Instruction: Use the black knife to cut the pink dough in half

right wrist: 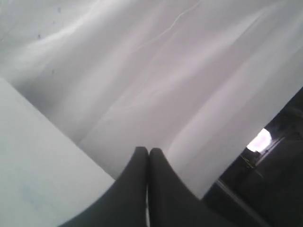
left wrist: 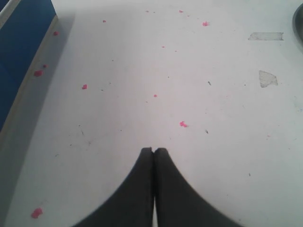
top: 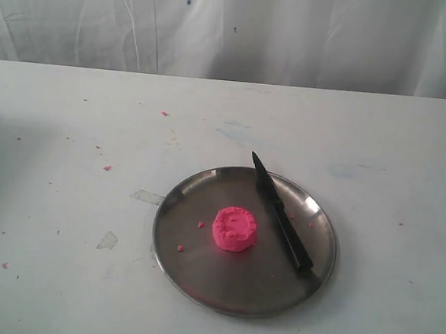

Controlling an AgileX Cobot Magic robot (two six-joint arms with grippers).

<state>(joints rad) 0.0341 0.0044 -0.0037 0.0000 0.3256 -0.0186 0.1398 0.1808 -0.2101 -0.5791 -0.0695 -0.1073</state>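
The pink dough (top: 235,229), one round puck with a dimpled top, sits near the middle of the round steel plate (top: 196,277). The black knife (top: 280,213) lies across the plate's right side, tip pointing to the far rim, handle near the front right rim. Neither arm shows in the exterior view. In the left wrist view my left gripper (left wrist: 154,150) is shut on nothing above bare white table with pink crumbs. In the right wrist view my right gripper (right wrist: 148,150) is shut and empty, facing the white curtain past the table's edge.
Small pink crumbs (left wrist: 182,124) dot the white table (top: 62,199), and two lie on the plate left of the dough. Tape scraps (left wrist: 267,78) stick to the table left of the plate. A blue object (left wrist: 19,42) stands at the table's left edge. A white curtain (top: 236,26) hangs behind.
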